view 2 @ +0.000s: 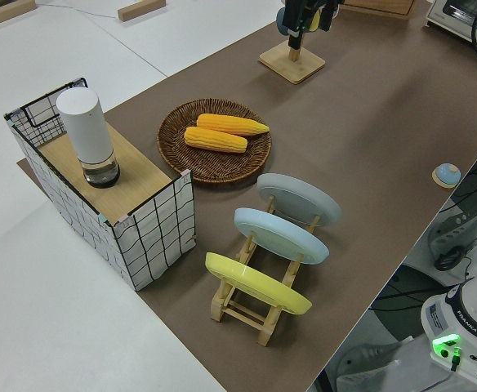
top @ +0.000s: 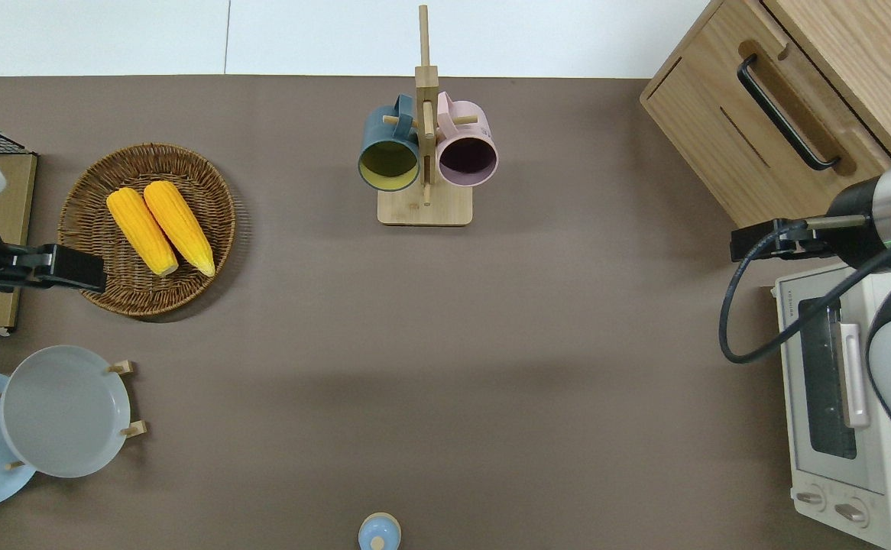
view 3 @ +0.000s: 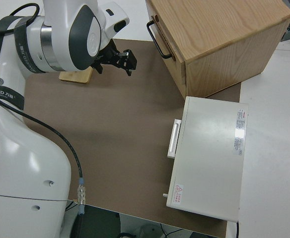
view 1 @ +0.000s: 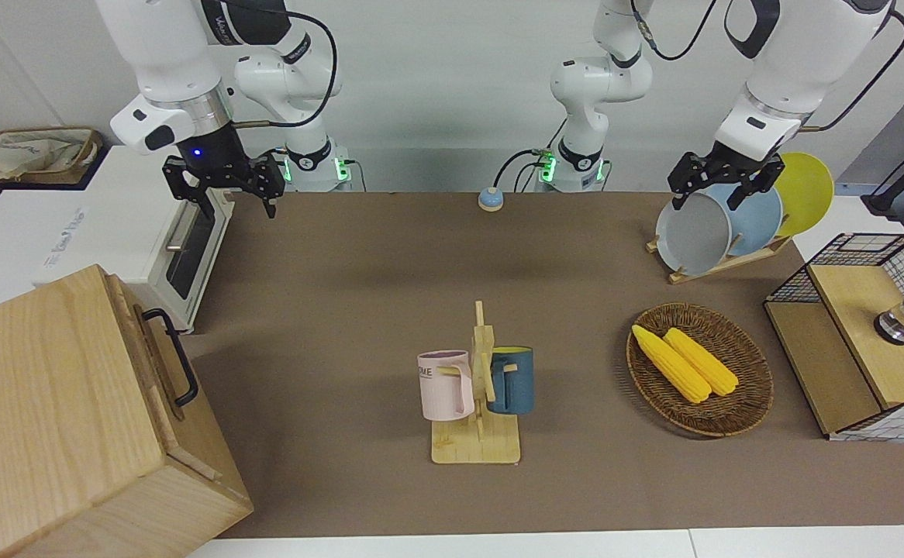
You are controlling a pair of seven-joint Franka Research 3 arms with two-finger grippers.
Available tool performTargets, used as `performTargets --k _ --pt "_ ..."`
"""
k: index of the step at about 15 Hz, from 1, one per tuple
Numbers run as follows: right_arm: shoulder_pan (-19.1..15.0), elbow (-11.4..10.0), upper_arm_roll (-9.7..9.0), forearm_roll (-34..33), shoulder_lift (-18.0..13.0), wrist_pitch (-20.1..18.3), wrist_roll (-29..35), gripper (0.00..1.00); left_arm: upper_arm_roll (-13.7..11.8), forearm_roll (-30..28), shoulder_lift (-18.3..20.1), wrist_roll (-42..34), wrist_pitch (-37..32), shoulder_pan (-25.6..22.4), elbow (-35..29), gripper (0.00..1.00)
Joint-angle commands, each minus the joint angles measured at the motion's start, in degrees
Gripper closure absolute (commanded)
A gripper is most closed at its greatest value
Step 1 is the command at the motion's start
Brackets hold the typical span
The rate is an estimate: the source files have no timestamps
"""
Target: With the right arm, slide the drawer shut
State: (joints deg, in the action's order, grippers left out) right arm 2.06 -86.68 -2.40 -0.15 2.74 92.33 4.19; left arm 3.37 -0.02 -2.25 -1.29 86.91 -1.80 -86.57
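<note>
- The white right arm, its dark wrist lit blue, holds its black two-finger gripper in the air with the fingers spread wide and nothing between them; seen from overhead, the gripper is over the brown table mat, just off the corner of the white toaster oven, between the oven and the big pale wooden cabinet.
- The left arm is parked; its gripper is spread.
- The wooden plate rack, nearer to the robots than the cabinet, holds a grey plate, a light-blue plate and a yellow plate on edge.
- The round wicker basket holds two yellow corn cobs side by side.
- The black wire-mesh box with wooden panels carries a white cylinder on its top panel.
- The wooden mug tree carries a dark-blue mug and a pink mug.
- The wide light-wood drawer, with its black loop handle, is in the cabinet's front, its panel close against the cabinet.
</note>
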Motion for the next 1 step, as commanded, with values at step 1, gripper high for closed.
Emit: performTargets --k 1 --pt "-0.8 1.5 -0.41 1.6 0.8 -0.8 -1.8 0.011 0.4 1.0 -0.7 -0.6 -1.1 -0.3 1.4 0.01"
